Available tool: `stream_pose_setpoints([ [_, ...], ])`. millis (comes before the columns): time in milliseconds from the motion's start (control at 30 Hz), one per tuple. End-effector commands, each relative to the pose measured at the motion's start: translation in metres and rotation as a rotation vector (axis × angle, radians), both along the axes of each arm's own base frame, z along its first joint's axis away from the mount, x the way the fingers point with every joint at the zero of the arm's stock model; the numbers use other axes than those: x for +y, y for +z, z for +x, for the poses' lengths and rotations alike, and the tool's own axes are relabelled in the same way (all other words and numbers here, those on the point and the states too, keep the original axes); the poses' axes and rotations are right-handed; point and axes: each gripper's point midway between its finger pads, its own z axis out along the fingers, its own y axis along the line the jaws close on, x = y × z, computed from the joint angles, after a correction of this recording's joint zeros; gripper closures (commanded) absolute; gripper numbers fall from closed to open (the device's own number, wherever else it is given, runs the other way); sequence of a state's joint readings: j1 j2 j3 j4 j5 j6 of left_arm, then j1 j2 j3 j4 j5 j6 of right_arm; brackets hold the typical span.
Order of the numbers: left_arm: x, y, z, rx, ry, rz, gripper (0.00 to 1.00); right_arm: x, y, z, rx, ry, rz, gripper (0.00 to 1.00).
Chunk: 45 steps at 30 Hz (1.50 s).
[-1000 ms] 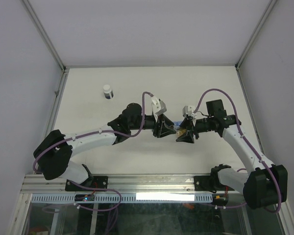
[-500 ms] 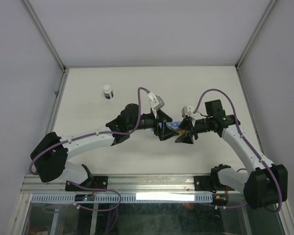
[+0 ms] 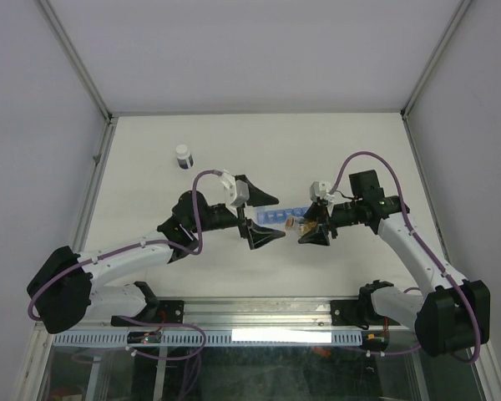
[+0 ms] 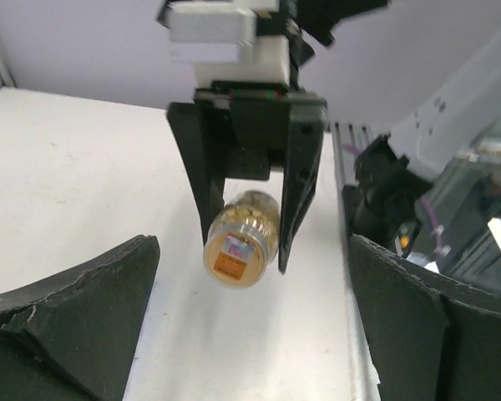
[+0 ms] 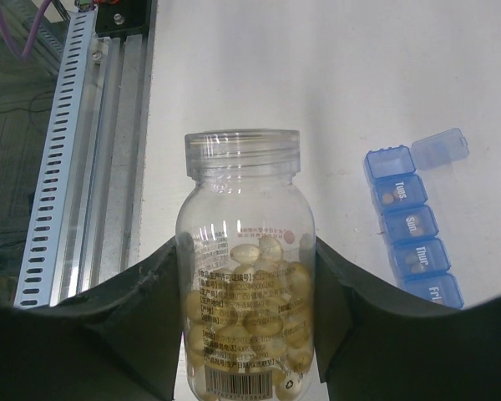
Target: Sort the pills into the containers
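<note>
My right gripper [image 3: 311, 227] is shut on a clear bottle [image 5: 243, 288] that holds the amber pills [image 5: 263, 313]; the bottle's mouth points away from the wrist camera. In the left wrist view the same bottle [image 4: 240, 247] points mouth-first between the right gripper's black fingers [image 4: 299, 200], above the white table. The containers, a blue organiser strip [image 5: 411, 238], lie on the table left of the bottle, with one lid [image 5: 439, 148] flipped open at the far end. My left gripper [image 3: 262, 219] stands wide open and holds nothing, just left of the strip [image 3: 276, 217].
A small white-capped vial [image 3: 183, 156] stands at the back left of the table. A slotted metal rail [image 5: 65, 159] runs along the near edge. Enclosure walls close the table on three sides.
My left gripper has opened wide and drawn back to the left, away from the bottle, uncovering the blue strip. The right gripper has stayed put, still gripping the bottle.
</note>
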State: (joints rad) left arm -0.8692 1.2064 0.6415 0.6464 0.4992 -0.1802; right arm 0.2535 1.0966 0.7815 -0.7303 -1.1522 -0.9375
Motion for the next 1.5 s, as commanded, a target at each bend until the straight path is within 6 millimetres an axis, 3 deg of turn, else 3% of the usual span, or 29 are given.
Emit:
stream_pose_setpoints([
  [0, 0.003, 0.004, -0.025, -0.423, -0.145, -0.007, 0.01, 0.006, 0.024, 0.005, -0.076, 0.032, 0.055, 1.0],
  [133, -0.002, -0.015, -0.015, -0.582, -0.152, 0.068, 0.01, 0.006, 0.023, 0.005, -0.075, 0.032, 0.054, 1.0],
  [300, -0.019, -0.025, 0.0, -0.558, -0.181, 0.129, 0.02, 0.006, 0.022, 0.005, -0.073, 0.032, 0.053, 1.0],
  [567, -0.029, -0.034, 0.008, -0.501, -0.187, 0.141, 0.09, 0.006, 0.022, 0.005, -0.073, 0.033, 0.053, 1.0],
  [833, -0.036, -0.027, 0.008, -0.449, -0.206, 0.125, 0.25, 0.006, 0.022, 0.005, -0.072, 0.032, 0.053, 1.0],
  [900, -0.039, -0.037, 0.01, -0.424, -0.216, 0.14, 0.3, 0.006, 0.022, 0.005, -0.072, 0.032, 0.053, 1.0],
  [1200, -0.04, -0.039, 0.01, -0.406, -0.221, 0.147, 0.47, 0.006, 0.022, 0.005, -0.072, 0.032, 0.053, 1.0],
  [1467, -0.038, -0.028, 0.003, -0.315, -0.231, 0.117, 0.68, 0.006, 0.022, 0.005, -0.072, 0.031, 0.053, 1.0],
])
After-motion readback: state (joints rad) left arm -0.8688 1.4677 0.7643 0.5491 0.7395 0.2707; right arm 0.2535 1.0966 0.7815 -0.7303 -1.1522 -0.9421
